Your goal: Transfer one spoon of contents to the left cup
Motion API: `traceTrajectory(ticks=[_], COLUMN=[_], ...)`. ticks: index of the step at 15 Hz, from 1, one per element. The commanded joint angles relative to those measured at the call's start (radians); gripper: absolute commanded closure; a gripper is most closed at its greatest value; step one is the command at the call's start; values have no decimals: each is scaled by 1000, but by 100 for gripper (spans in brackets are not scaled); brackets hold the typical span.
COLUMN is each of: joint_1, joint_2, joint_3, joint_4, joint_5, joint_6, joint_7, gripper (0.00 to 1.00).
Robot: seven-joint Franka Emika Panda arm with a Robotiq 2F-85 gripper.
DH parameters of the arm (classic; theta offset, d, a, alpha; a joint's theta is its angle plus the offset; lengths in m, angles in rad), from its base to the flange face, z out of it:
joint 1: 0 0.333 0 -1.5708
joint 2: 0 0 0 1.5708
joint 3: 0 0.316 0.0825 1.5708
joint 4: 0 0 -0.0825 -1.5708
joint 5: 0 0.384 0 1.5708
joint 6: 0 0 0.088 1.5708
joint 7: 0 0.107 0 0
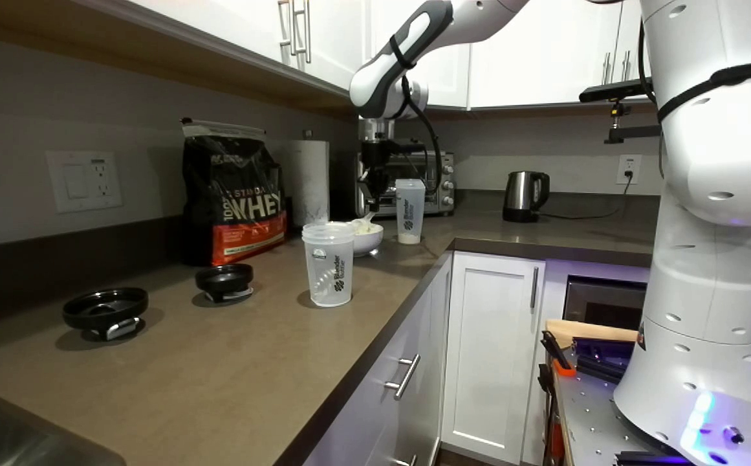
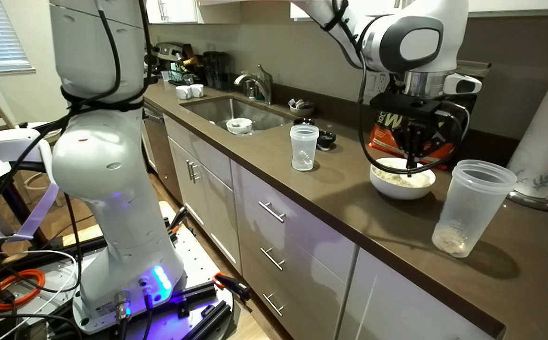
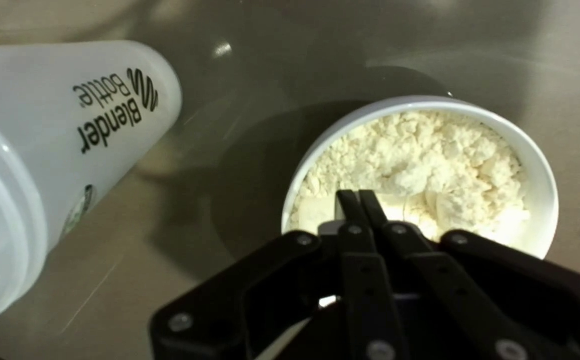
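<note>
Gripper (image 3: pixel 357 195) is clenched, its 2 fingers together, over the white bowl (image 2: pixel 399 190) of pale powder (image 3: pixel 419 150). Spoon (image 1: pixel 365 219) is in the bowl, at the fingertips; whether they pinch its handle cannot be told. Left cup (image 2: pixel 303 141) stands upright on the counter (image 1: pixel 220 369), apart from the bowl, holding a coiled wire ball (image 1: pixel 330 282). The other cup (image 2: pixel 473 208), near the bowl, bears powder at its base.

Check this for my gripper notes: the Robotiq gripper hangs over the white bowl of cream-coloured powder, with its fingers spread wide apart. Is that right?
Not quite: its fingers are not spread; the wrist view shows them shut together. The Robotiq gripper does hang over the white bowl of cream-coloured powder.
</note>
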Motion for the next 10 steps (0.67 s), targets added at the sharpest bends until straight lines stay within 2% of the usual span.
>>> traceTrajectory(ticks=[1,10], joint_1=[-2,41], joint_2=[1,-15], joint_3=[8,23], joint_4=[13,-34], joint_5=[-34,-144], joint_6=[-18,25], joint_7=[24,58], gripper=[98,98])
